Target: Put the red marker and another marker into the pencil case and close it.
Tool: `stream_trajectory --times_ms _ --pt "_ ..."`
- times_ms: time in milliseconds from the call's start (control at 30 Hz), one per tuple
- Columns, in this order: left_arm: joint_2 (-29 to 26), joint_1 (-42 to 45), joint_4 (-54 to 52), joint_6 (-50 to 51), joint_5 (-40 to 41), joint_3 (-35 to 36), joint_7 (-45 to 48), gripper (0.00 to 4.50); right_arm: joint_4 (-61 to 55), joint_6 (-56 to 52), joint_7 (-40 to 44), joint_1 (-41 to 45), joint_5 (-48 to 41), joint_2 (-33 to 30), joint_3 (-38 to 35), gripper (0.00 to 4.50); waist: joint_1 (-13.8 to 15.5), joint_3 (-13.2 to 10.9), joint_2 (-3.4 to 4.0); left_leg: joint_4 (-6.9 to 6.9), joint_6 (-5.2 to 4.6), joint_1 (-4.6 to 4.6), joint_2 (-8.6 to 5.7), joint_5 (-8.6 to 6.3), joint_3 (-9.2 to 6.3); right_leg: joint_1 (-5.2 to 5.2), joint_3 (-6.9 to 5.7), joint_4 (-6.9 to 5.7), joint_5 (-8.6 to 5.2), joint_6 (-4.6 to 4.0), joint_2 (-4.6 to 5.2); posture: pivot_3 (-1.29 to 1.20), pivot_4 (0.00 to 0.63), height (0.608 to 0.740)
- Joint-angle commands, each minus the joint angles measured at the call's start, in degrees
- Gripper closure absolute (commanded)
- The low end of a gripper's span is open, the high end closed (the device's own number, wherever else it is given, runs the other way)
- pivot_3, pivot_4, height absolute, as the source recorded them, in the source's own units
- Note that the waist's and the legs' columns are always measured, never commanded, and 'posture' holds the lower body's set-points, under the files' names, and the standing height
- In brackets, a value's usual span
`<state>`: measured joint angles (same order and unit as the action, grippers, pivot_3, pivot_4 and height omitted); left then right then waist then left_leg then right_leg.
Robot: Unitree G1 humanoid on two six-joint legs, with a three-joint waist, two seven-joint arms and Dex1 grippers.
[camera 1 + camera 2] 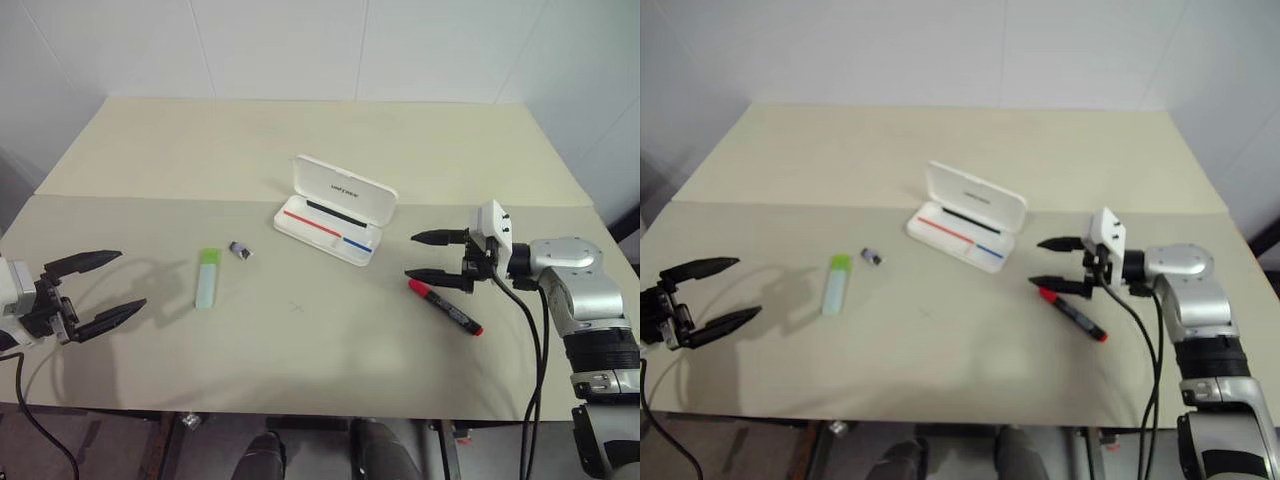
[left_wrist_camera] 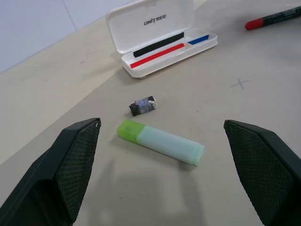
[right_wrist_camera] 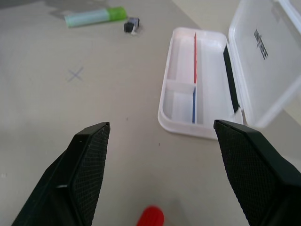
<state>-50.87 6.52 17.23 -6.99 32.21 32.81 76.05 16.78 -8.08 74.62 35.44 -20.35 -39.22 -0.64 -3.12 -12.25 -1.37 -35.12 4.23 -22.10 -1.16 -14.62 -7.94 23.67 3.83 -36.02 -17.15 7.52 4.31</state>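
On the surface [image 1: 300,380], case [image 1: 335,210] sits open mid-table, both markers outside. Right tool [image 1: 432,256] wide, above red marker [image 1: 445,306]; left tool [image 1: 95,290] wide, well apart from green marker [image 1: 208,277]. Risk: round barrel rolls off if pinched off-centre. Grey lump [image 1: 240,250] beside green marker may snag.

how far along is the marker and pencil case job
Barely begun. Done: the pencil case already lies open. In hand: nothing; the right gripper, jaws open, hovers by the red marker; the left gripper is open too. Left: both markers, including the green marker, go in, then close the lid.
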Motion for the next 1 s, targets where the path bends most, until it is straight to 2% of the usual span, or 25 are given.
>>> stream_trajectory --times_ms 33,167,333,500,633,733,833,1000 --pt "-2.7 0.1 -2.3 1.2 1.0 2.9 -1.5 0.03 -2.9 -0.5 -1.3 1.8 -1.5 1.3 -1.1 0.0 0.0 0.0 0.0 0.0 0.0 0.0 0.0 0.0 0.0 0.0 0.0 0.0 0.0 0.0 0.0 0.0 0.15 0.74" --pt "-2.3 -0.8 -4.6 2.6 1.2 3.8 -4.3 0.03 -3.6 -0.2 -2.0 1.7 -0.5 2.7 0.2 0.0 0.1 0.0 0.0 -0.01 0.0 0.01 -0.02 0.0 0.0 -0.01 0.0 0.0 0.0 0.0 0.02 0.0 0.15 0.74" --pt "-2.5 -2.1 -6.6 4.7 1.3 4.3 -5.3 0.03 -10.3 -6.9 -3.2 2.2 -1.4 2.0 1.3 0.0 0.1 0.0 0.0 0.01 0.0 -0.02 0.0 0.0 -0.01 0.01 0.0 0.02 0.0 0.0 0.02 0.0 0.15 0.74" --pt "-1.7 -6.8 -10.5 7.6 2.9 8.1 -6.7 0.03 -17.4 -14.4 -6.7 2.7 0.9 2.5 5.9 0.0 -0.1 0.0 0.0 0.01 0.0 -0.01 0.02 0.0 0.0 0.02 0.03 0.01 0.0 0.0 0.02 0.0 0.15 0.74" --pt "-0.7 -8.7 -11.8 6.1 3.9 10.9 -7.0 0.03 -20.7 -19.7 -8.8 1.6 1.8 3.1 9.5 0.0 0.1 0.0 -0.01 0.02 0.0 -0.02 0.02 0.0 0.0 0.04 0.03 0.03 -0.01 -0.02 0.02 0.0 0.15 0.74" --pt "-0.5 -9.8 -13.9 8.4 5.3 12.5 -7.5 0.03 -19.3 -19.7 -10.6 2.3 4.8 4.5 12.8 0.0 0.2 0.1 -0.07 0.0 0.0 -0.02 0.0 0.0 0.0 0.0 0.02 0.04 -0.01 -0.02 0.02 0.0 0.15 0.74" --pt "-1.4 -10.3 -13.3 8.6 5.6 14.0 -6.8 0.03 -12.7 -17.4 -13.2 5.8 7.4 7.8 13.8 0.0 0.1 0.0 -0.07 -0.02 0.0 0.0 0.0 0.0 0.01 0.0 0.02 0.03 0.02 -0.04 0.02 0.0 0.15 0.74" --pt "-1.2 -13.4 -15.6 14.4 10.5 17.9 -5.3 0.03 -6.2 -16.4 -15.6 9.9 11.4 11.6 16.3 0.0 -0.2 0.1 -0.08 0.03 0.0 -0.01 0.01 0.01 0.01 0.02 0.01 0.06 0.04 -0.07 0.01 0.0 0.15 0.74"
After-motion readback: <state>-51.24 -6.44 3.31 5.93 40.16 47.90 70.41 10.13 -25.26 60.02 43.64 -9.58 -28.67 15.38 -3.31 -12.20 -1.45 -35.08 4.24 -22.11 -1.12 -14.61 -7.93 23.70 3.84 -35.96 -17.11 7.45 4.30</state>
